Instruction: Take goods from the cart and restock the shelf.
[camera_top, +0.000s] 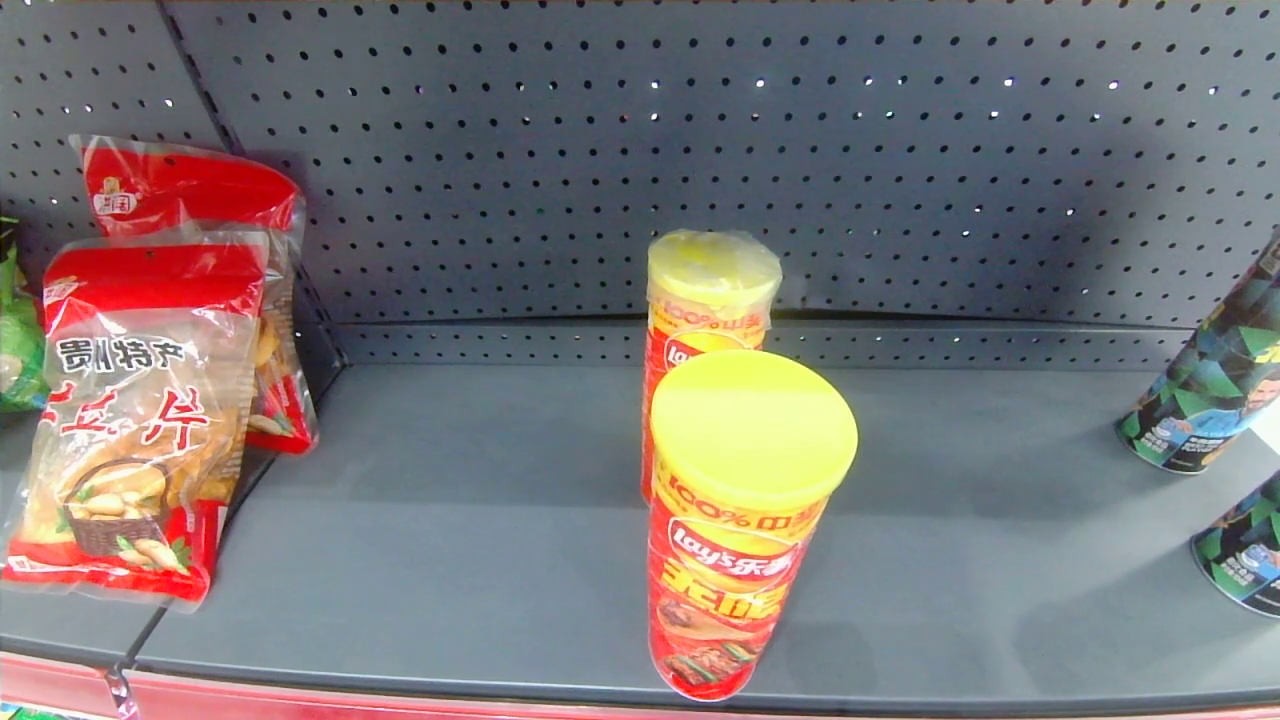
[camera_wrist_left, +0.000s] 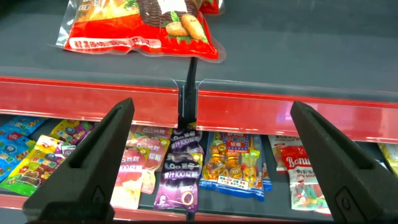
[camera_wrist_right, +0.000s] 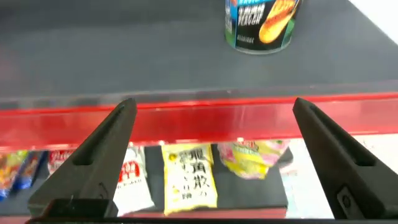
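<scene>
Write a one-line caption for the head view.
Two yellow-lidded chip canisters stand one behind the other on a grey shelf, red snack bags at left, dark patterned cans at right.

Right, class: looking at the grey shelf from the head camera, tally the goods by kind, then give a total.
Red crisp tubes with yellow lids: 2
Red snack bags: 2
Dark patterned cans: 2
Green packet, cut off at the left edge: 1
Total: 7
</scene>
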